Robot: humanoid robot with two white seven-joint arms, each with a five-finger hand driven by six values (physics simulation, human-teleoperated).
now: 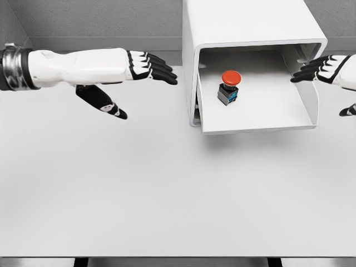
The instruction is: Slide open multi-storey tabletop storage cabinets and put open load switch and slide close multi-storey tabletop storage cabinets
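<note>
The white table (139, 189) lies wide in front of me, and its near part carries nothing that I handle.

Further from me, on the left, my left hand (130, 75) is held over the table, well apart from the cabinet. Its fingers (161, 68) are stretched out flat and point to the right, the thumb (105, 103) hangs down and away from them. It is open and holds nothing.

On the right side my right hand (328, 69) comes in from the edge of the picture. Its fingers (308, 69) are also stretched and point to the left, and their tips are just beside the right wall of the drawer. I cannot tell if they touch it. This hand grips nothing as well.

Between my hands, closer to the right one, stands the white cabinet (245, 22). Its top drawer (256, 119) is pulled out toward me. Inside the drawer, in the left part of its floor, stands the switch (229, 88), upright, with a red round button on a dark body. It touches none of the drawer walls.
</note>
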